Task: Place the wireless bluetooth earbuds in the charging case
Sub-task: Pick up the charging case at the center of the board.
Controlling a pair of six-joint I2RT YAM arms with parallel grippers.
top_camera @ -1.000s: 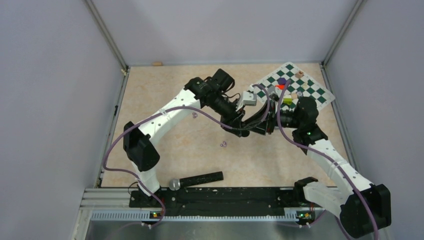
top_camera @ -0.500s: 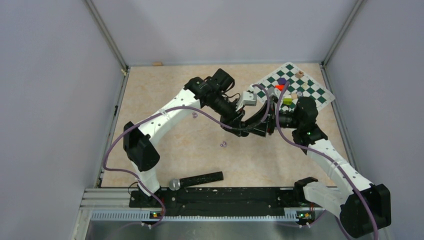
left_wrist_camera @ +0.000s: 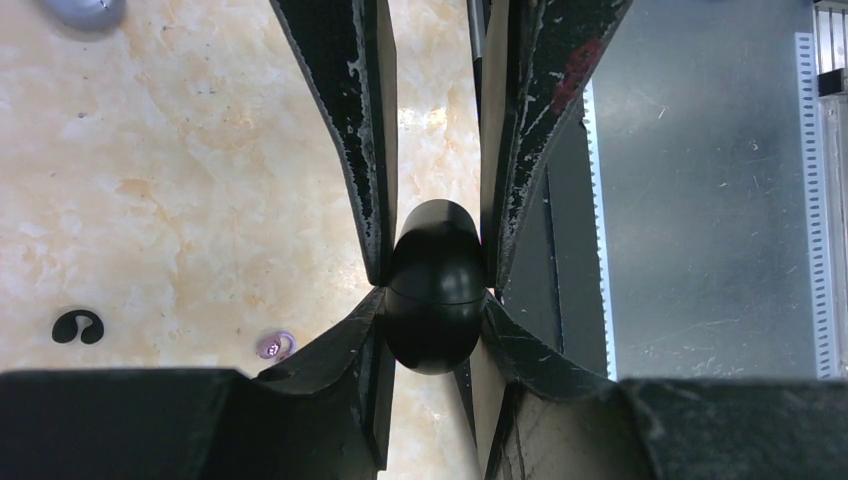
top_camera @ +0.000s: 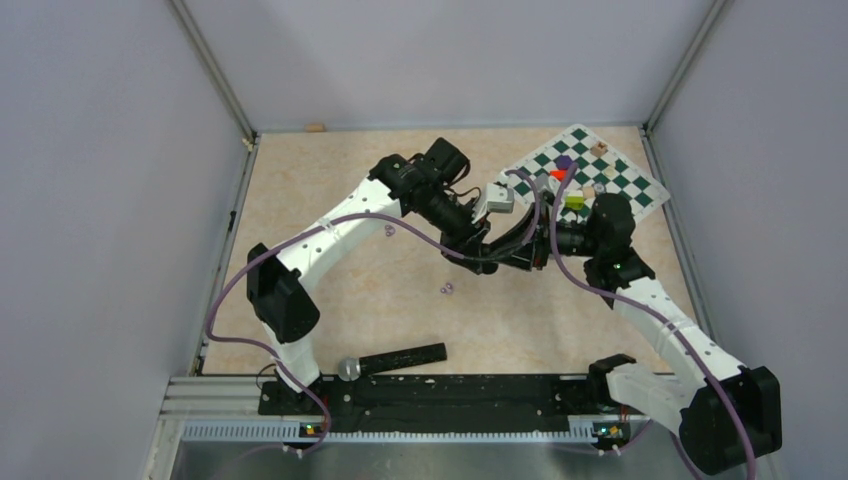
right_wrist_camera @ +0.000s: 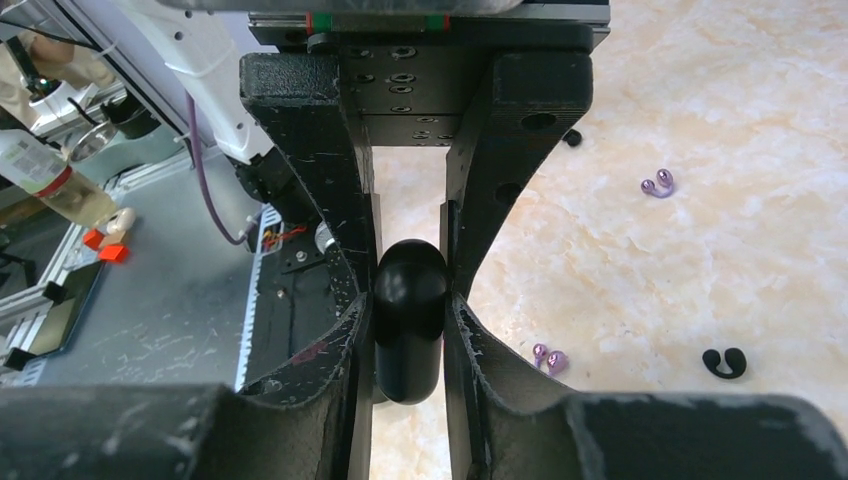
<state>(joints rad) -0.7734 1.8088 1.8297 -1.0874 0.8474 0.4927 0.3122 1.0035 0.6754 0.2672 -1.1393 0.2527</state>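
Observation:
A glossy black oval charging case (left_wrist_camera: 435,290) hangs above the table, pinched from opposite ends by both grippers. In the left wrist view my left gripper (left_wrist_camera: 435,305) is shut on its near end, and the right gripper's fingers (left_wrist_camera: 350,120) clamp it from beyond. The right wrist view shows my right gripper (right_wrist_camera: 408,315) pressing both sides of the case (right_wrist_camera: 408,300). The wireless bluetooth earbuds lie loose on the table: lilac ones (right_wrist_camera: 549,358) (right_wrist_camera: 657,184) and a black one (right_wrist_camera: 724,362). From above, two lilac buds (top_camera: 447,289) (top_camera: 388,231) lie left of the joined grippers (top_camera: 510,255).
A green-and-white chessboard (top_camera: 625,190) with coloured blocks lies at the back right, just behind the right wrist. A black microphone (top_camera: 395,360) rests near the front rail. Another black bud (left_wrist_camera: 77,326) and a lilac one (left_wrist_camera: 275,346) lie below the left gripper.
The right gripper's jaws have drawn in a little on the case. Both arms stay almost where they were, wrists shifted only slightly.

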